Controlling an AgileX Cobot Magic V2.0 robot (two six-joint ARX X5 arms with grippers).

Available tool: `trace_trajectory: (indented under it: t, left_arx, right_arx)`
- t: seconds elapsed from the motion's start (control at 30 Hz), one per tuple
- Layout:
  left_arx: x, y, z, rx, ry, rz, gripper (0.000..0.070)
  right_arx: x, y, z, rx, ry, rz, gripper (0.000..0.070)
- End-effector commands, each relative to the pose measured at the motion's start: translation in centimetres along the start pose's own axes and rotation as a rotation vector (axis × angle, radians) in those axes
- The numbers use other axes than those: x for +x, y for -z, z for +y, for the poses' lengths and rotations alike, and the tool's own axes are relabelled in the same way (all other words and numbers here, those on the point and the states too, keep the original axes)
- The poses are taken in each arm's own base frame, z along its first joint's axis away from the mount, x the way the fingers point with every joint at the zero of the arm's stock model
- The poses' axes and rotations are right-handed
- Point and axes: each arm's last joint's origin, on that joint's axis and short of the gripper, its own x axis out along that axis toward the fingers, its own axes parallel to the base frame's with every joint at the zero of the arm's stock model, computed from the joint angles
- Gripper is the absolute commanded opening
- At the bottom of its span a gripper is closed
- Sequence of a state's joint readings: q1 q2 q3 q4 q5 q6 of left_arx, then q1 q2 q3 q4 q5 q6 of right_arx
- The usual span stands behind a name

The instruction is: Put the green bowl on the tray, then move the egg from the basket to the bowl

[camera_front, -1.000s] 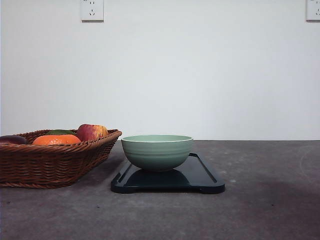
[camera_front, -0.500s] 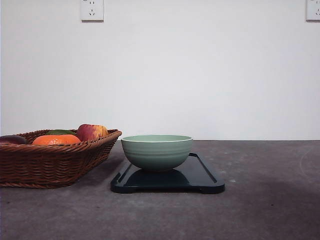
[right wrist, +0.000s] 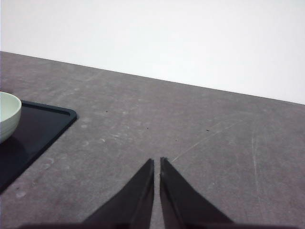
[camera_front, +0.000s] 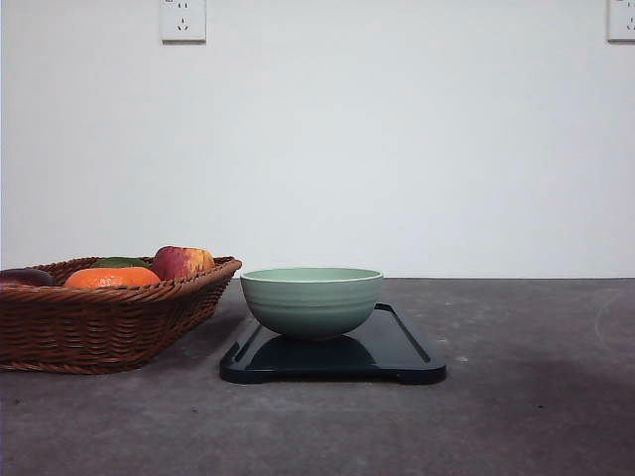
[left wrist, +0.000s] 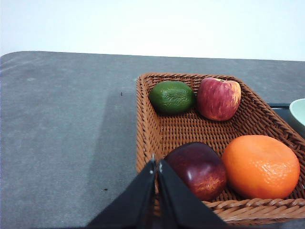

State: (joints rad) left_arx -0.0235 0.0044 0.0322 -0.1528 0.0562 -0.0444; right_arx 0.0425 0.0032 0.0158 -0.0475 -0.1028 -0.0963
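Front view has green bowl (camera_front: 312,300) on tray (camera_front: 397,349); wrist views show both fingers together

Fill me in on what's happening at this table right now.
Nothing is being held at the moment. The pale sage-green ridged bowl already sits on the flat black rectangular tray. Beside the tray stands the brown woven wicker basket, holding a green lime, a red apple, a dark red fruit and an orange; I see no egg in it. The left gripper hangs shut over the basket's near rim, and the right gripper hangs shut above bare table.
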Motion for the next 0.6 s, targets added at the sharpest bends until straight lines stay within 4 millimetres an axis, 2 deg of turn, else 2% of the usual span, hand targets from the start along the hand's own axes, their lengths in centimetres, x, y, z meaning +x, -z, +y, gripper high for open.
trace_trajectory:
  t: [0.0, 0.57]
  left_arx:
    - [0.17, 0.48, 0.04, 0.006, -0.002, 0.004, 0.0000]
    - [0.17, 0.48, 0.04, 0.006, -0.001, 0.004, 0.0000]
  right_arx:
    - [0.03, 0.02, 0.00, 0.006, 0.000, -0.006, 0.0015]
    - [0.03, 0.02, 0.00, 0.006, 0.000, -0.006, 0.0015]
